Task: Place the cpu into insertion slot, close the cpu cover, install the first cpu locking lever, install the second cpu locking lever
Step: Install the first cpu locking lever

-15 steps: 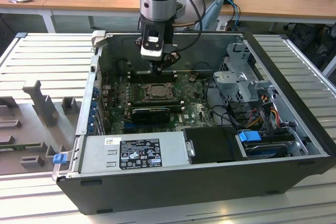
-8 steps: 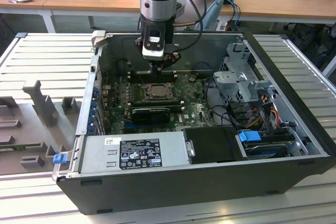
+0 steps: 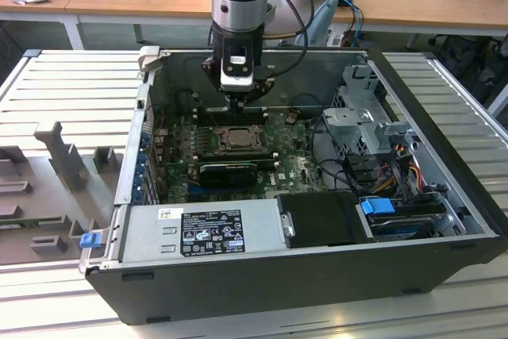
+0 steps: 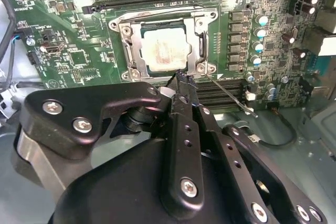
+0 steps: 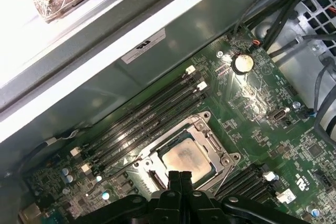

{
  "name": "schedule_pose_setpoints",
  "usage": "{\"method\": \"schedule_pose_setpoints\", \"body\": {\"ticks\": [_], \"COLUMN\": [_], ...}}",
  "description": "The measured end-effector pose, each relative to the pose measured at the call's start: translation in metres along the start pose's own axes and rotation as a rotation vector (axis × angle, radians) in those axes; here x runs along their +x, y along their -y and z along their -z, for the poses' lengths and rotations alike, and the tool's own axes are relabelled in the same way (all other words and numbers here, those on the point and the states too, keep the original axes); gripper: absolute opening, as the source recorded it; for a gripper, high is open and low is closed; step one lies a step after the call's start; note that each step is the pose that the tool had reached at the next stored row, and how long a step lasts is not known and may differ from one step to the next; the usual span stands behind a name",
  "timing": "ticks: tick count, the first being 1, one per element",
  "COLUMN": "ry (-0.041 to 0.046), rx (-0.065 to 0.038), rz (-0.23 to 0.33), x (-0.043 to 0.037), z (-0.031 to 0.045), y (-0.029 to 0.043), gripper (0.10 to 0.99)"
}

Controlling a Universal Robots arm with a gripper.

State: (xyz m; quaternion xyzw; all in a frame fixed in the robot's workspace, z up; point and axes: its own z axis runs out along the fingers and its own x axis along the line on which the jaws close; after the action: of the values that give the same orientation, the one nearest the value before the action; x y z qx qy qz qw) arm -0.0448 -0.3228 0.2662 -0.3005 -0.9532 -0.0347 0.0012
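Clenched empty, seemingly to push, my pincer hangs by the silvery metal cpu cover pinning the pale square cpu

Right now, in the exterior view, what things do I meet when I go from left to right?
First the blue clip, then the cpu, the black box, the blue tab.

Seeing cpu seated in insertion slot, cpu cover lying flat over it. Pressing gripper fingers together, tips hovering by cover's near corner. Reading clock off tips, 12 straight ahead: cpu sitting around 11, thin locking lever running out toward 4.
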Motion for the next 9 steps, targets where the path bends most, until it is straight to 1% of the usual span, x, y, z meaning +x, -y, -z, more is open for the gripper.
{"method": "schedule_pose_setpoints", "body": {"ticks": [4,9], "ry": [-0.0021,-0.0039], "rx": [0.001,0.001], "rz": [0.032,0.059], "x": [0.0000,0.0000], "z": [0.0000,0.0000], "y": [0.0000,0.0000], "gripper": [0.106,0.106]}}
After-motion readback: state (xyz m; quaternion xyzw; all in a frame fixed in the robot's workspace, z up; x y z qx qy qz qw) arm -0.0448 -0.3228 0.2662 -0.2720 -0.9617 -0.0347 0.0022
